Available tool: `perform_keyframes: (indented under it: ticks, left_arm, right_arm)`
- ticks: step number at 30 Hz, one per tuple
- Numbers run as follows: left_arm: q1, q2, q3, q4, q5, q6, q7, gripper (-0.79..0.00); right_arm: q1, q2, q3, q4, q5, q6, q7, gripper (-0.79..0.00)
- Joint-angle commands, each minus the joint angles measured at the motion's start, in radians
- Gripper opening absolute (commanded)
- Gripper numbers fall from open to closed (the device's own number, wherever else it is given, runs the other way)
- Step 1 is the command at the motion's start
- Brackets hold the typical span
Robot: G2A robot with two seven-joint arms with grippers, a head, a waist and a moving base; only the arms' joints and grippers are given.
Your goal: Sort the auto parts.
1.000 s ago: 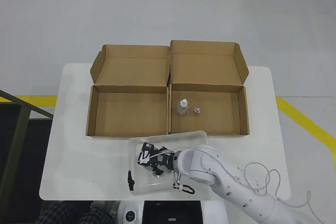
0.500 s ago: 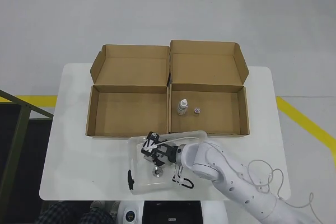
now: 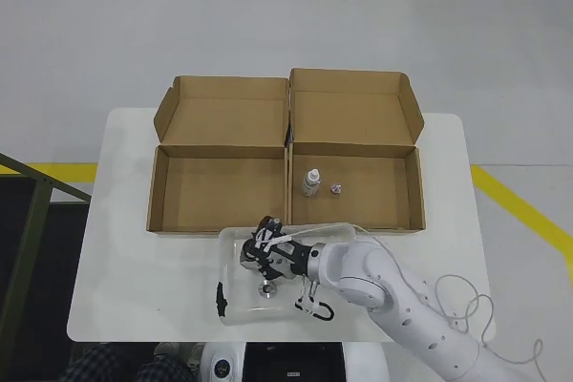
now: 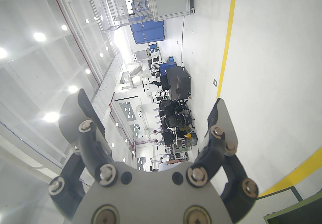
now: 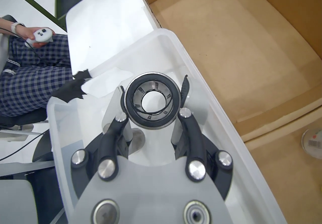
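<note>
Steel and black rubber make up the bearing ring (image 5: 153,122), round with an open centre. Your right gripper (image 5: 153,85) has its fingers (image 5: 185,84) clamped on it, one pad on each side of the rim. The ring hangs over the clear plastic bin (image 5: 191,64) at the desk (image 3: 124,248)'s near edge, close to the bin's rim beside the left cardboard box (image 5: 226,34). Your right arm (image 3: 392,301) stretches in from the desk's near right corner. Your left gripper (image 4: 149,99) is spread wide, holding nothing.
</note>
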Motion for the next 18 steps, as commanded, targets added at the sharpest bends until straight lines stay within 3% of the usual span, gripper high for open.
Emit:
perform_keyframes:
  ticks: [1, 10, 18]
  left_arm:
    - [0.0, 0.0, 0.0, 0.0, 0.0, 0.0, 0.0, 0.0]
    - [0.0, 0.0, 0.0, 0.0, 0.0, 0.0, 0.0, 0.0]
    - [0.0, 0.0, 0.0, 0.0, 0.0, 0.0, 0.0, 0.0]
  right_arm:
    - [-0.015, 0.004, 0.023, -0.027, 0.018, -0.007, -0.035, -0.785]
    - [-0.08, 0.017, 0.109, -0.101, 0.05, -0.027, -0.161, -0.785]
    - [-0.111, 0.027, 0.17, -0.127, 0.093, -0.055, -0.19, -0.785]
